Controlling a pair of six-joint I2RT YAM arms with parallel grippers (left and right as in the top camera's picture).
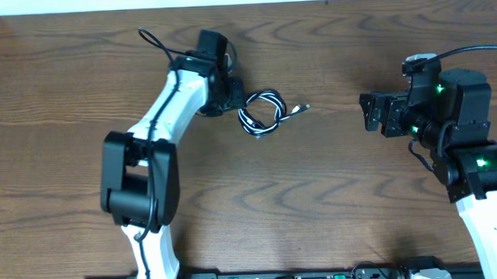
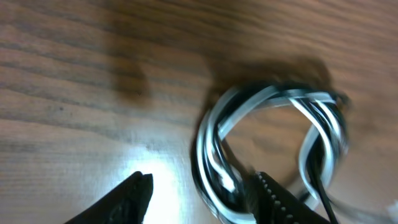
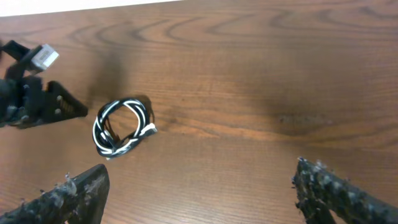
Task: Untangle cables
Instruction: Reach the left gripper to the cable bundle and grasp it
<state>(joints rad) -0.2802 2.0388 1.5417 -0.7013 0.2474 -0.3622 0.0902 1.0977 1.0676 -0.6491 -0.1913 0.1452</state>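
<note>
The cables lie coiled together in one small black-and-white ring in the middle of the table, with a plug end sticking out to the right. My left gripper is open right at the ring's left edge. In the left wrist view the coil fills the right half, and the ring's left strand lies just inside the right finger of the open jaws. My right gripper is open and empty, well to the right of the coil. The right wrist view shows the coil far off.
The wooden table surrounds the coil. The left arm's white links stretch from the front edge toward the coil. The right arm's body stands at the right side. The table's far edge runs along the top.
</note>
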